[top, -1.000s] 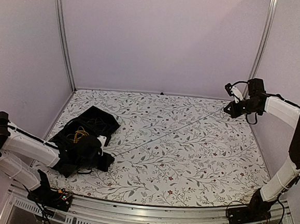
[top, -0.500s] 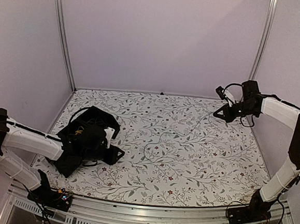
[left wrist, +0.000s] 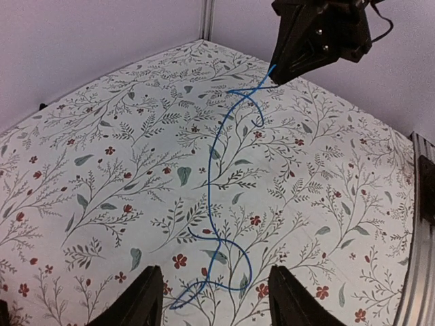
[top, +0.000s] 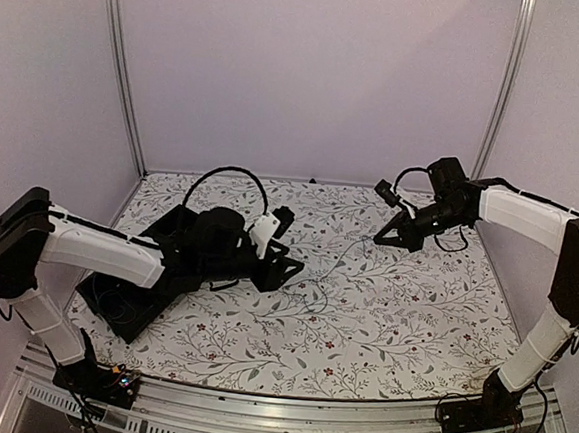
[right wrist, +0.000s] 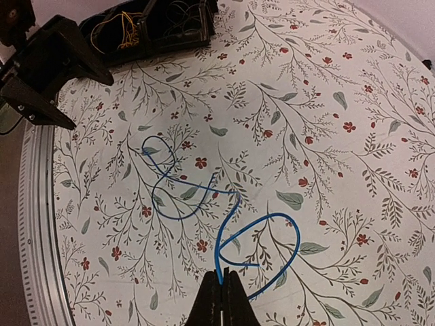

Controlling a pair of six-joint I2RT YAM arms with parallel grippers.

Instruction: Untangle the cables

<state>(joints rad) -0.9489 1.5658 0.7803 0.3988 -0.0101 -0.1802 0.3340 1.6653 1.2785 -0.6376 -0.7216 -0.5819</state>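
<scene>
Cables in two places right now. Blue cable (left wrist: pixel 209 197) out on the flowered table (top: pixel 411 326), mid-table between the two arms, running in loose curls and a couple of open loops. Far end pinched in the right gripper (right wrist: pixel 221 299), jaws squeezed together on it, held a little above the cloth so the wire climbs to the tips. Near end flat on the table, lying well below the raised fingers of the left gripper (left wrist: pixel 217 305). Jaws there standing apart, nothing in them, no contact with the wire to be seen. Over at the near left, well apart from the blue one, a black bin (right wrist: pixel 156 44) under the left arm, with yellow-orange cables (right wrist: pixel 112 30) bunched in one end and dark cables (right wrist: pixel 180 13) looped in the other. Too fine to say whether those two bundles cross.
</scene>
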